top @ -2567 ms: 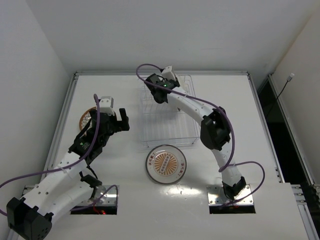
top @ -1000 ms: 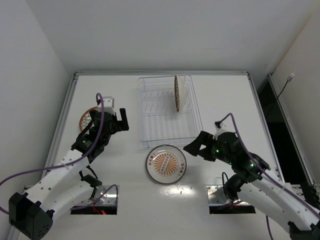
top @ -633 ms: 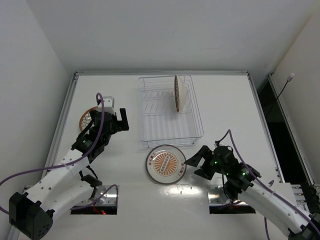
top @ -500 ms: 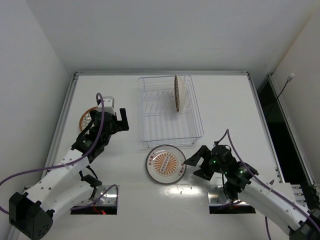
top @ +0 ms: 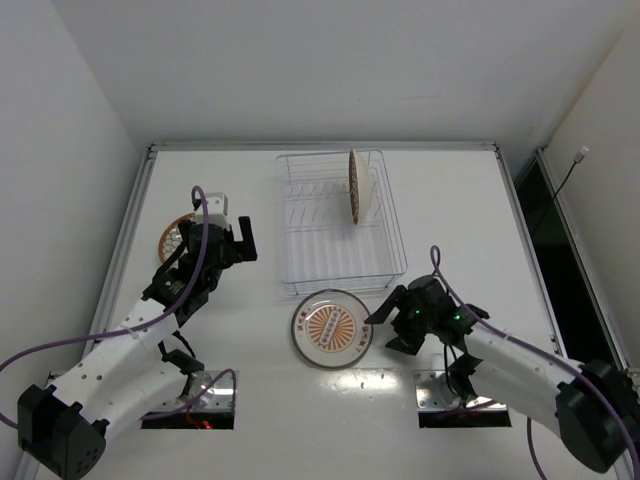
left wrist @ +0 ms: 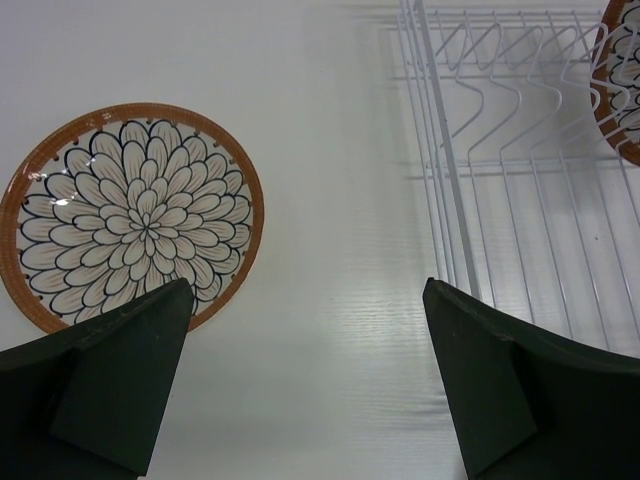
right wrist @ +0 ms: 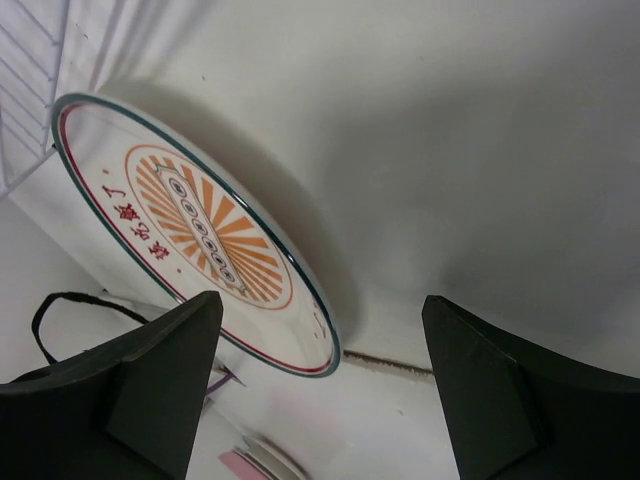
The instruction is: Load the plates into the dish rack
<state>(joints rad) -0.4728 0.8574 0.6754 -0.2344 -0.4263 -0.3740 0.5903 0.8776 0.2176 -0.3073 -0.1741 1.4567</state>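
Observation:
The wire dish rack [top: 392, 225] stands at the table's back centre, and one brown-rimmed plate [top: 354, 187] stands upright in it. The sunburst plate [top: 333, 328] lies flat in front of the rack. My right gripper [top: 386, 328] is open at that plate's right edge; in the right wrist view the rim of the plate [right wrist: 190, 230] lies low between the spread fingers of the gripper [right wrist: 322, 300], which hold nothing. A second brown-rimmed plate [left wrist: 130, 215] lies flat at the left. My left gripper [left wrist: 306, 290] hangs open above the table between this plate and the rack [left wrist: 500, 150].
The left arm partly hides the flat brown-rimmed plate [top: 172, 237] in the top view. The rack's near corner [right wrist: 25, 90] is close to the sunburst plate. Both arm bases and purple cables sit at the table's near edge.
The right gripper left the rack, where a plate now stands upright, and swung down to the sunburst plate's right edge. The left arm has hardly moved.

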